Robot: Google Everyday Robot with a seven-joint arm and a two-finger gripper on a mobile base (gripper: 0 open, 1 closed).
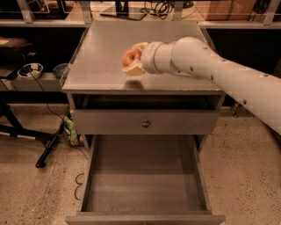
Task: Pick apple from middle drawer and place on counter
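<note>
above the counter (101, 48) near its front edge, the gripper (134, 58) lets go of the apple (128, 56).

This looks like a lab or workshop: beyond the gripper (133, 58), which is letting go of the apple (129, 56) above the counter (101, 66), run dark shelves (48, 23) with metal rails (86, 9) and loose cables (160, 6), while left of it and lower sit bowls (30, 70), a black stand (46, 149) and speckled floor (30, 189).

Thick white arm (210, 66) with dark screws (190, 69), cream jaws over the counter (101, 57).
</note>
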